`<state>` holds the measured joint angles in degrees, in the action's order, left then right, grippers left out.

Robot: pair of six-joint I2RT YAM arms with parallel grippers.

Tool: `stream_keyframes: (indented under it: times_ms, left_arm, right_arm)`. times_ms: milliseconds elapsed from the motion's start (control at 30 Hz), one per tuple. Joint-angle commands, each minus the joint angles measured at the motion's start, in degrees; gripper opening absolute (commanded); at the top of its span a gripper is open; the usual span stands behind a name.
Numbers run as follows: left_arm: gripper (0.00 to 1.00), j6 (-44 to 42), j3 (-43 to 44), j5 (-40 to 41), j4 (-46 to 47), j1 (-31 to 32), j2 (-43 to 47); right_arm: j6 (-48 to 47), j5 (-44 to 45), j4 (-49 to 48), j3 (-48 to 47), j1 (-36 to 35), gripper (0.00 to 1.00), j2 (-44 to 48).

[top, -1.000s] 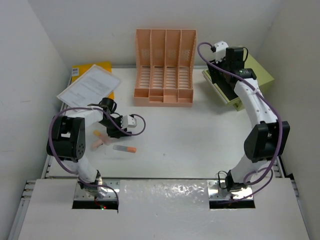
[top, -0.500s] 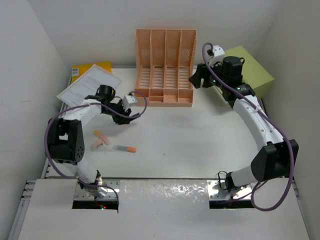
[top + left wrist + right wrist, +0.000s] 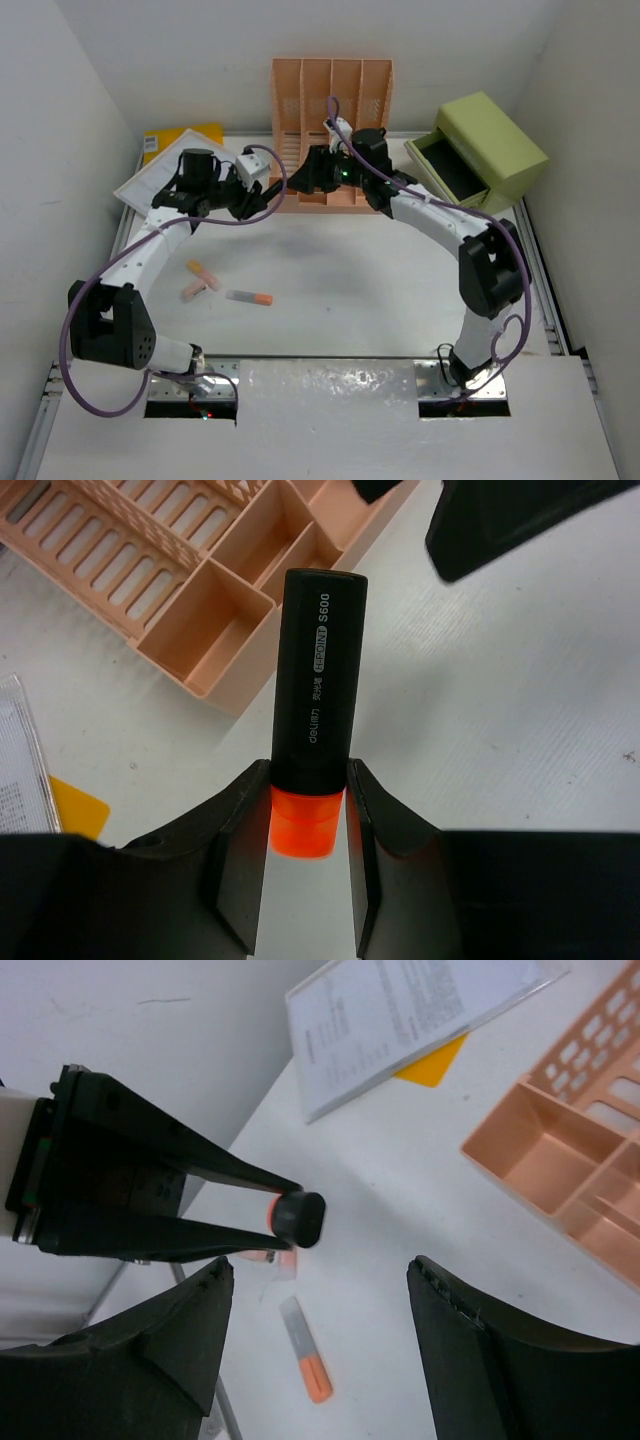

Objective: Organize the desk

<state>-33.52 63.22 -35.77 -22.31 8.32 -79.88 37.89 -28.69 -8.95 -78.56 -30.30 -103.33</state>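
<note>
Evidently your left gripper point(image 3: 305, 785) grips the highlighter point(image 3: 320, 670) by its orange end so the black cap juts toward the wide-open right gripper point(image 3: 320, 1270), a likely handover above the far edge of the desk point(image 3: 380, 290), just before the peach rack point(image 3: 330, 100).

Left hand point(image 3: 307, 783) pinched tight; right hand point(image 3: 320, 1272) wide, seemingly opposite.

Left gripper point(image 3: 262, 198), its highlighter point(image 3: 318, 670) jutting forward, and right gripper point(image 3: 305, 180) crowd the gap before the peach rack point(image 3: 330, 120) at upper centre. Loose pens point(image 3: 248, 297) litter the lower left. The desk point(image 3: 400, 290) lies open across centre and lower right, up to the green drawer box point(image 3: 480, 150).
</note>
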Motion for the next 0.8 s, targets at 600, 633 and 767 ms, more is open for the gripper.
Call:
stream_keyframes:
  times_ms: [600, 633, 767]
  left_arm:
    - [0.00, 1.26, -0.64, 0.70, 3.32, 0.56, 0.25]
    - [0.00, 1.35, -0.73, 0.61, 3.58, 0.56, 0.16]
    - [0.03, 0.91, -0.82, -0.17, 3.15, 0.56, 0.07]
  right_arm:
    - [0.52, 0.03, 1.66, -14.25, -5.12, 0.30, -11.46]
    - [0.26, -0.05, 1.74, -14.25, -5.12, 0.18, -11.46]
    - [-1.32, 0.21, 3.23, -14.33, -5.12, 0.00, -11.19]
